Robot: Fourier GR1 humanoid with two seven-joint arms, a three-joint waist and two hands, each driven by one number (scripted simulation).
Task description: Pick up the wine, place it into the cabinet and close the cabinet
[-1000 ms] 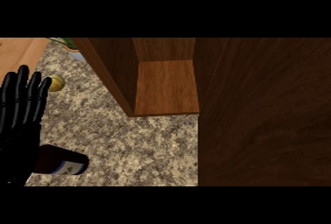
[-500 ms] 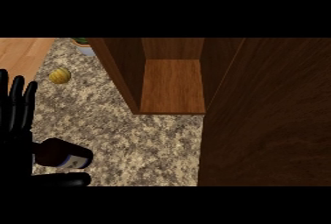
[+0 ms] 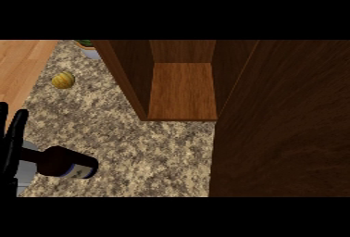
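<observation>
The wine (image 3: 67, 163) stands upright on the speckled counter (image 3: 137, 148), near the lower left corner. Its dark body shows on the left, and its pale label on the right. The left robot hand (image 3: 12, 139) shows at the left edge, right by the bottle, with its black fingers straight up, so it is open. The other robot hand does not show. The cabinet (image 3: 183, 90) stands open at the top middle. Its big dark door (image 3: 287, 129) fills the right side. A small yellow ball (image 3: 63, 80) sits far up on the left.
</observation>
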